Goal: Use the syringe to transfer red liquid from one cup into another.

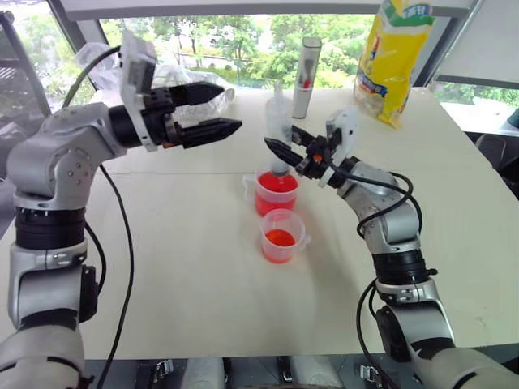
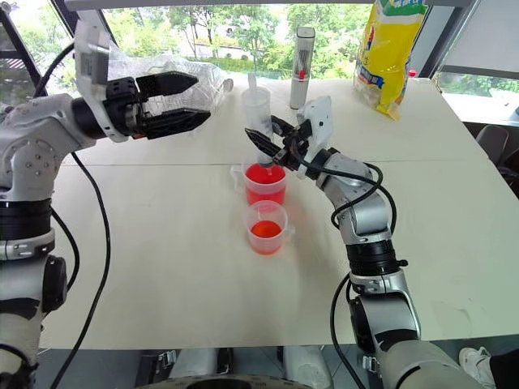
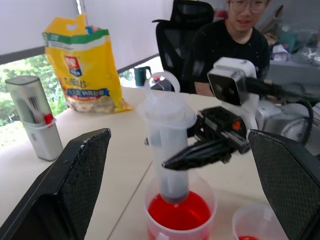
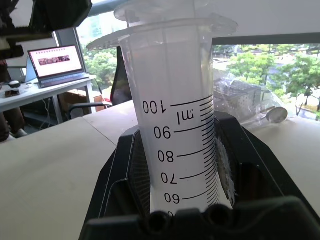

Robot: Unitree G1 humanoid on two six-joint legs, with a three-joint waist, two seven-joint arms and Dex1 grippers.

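Nearest stood the smaller cup point(image 1: 282, 236), behind it the larger cup point(image 1: 276, 191) where the right gripper point(image 1: 285, 151) clamped the syringe point(image 1: 278, 121) upright, tip dipped; the open left gripper point(image 1: 217, 110) risked jolting it and tipping red liquid point(image 1: 276, 182)

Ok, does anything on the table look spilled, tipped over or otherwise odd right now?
Nothing stands out. The larger cup and the smaller cup both stand upright with red liquid inside, no spill shows on the table, and the right gripper holds the syringe upright, tip down in the larger cup.
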